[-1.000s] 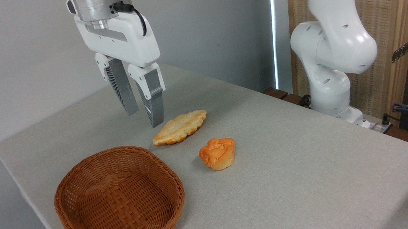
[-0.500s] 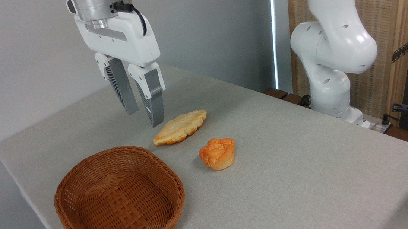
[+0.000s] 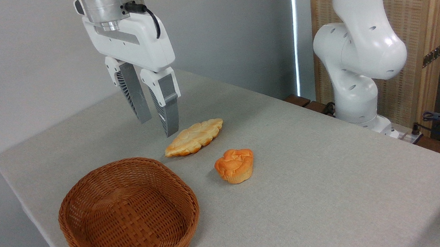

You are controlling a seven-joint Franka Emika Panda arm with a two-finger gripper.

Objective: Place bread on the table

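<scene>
The bread (image 3: 234, 165), a small orange bun with a knotted top, sits on the grey-beige table (image 3: 330, 177) near its middle, touched by nothing. My gripper (image 3: 158, 128) hangs in the air up and to the left of the bun, above the table behind the basket. Its two grey fingers (image 3: 168, 109) stand wide apart, open, with nothing between them.
A flat golden leaf-shaped pastry (image 3: 194, 137) lies on the table just right of and below the fingertips. A brown wicker basket (image 3: 129, 217) with nothing in it stands at the front left. The arm's white base (image 3: 359, 57) rises at the table's far right edge.
The gripper has shifted slightly to the right. The bun, pastry and basket have not moved.
</scene>
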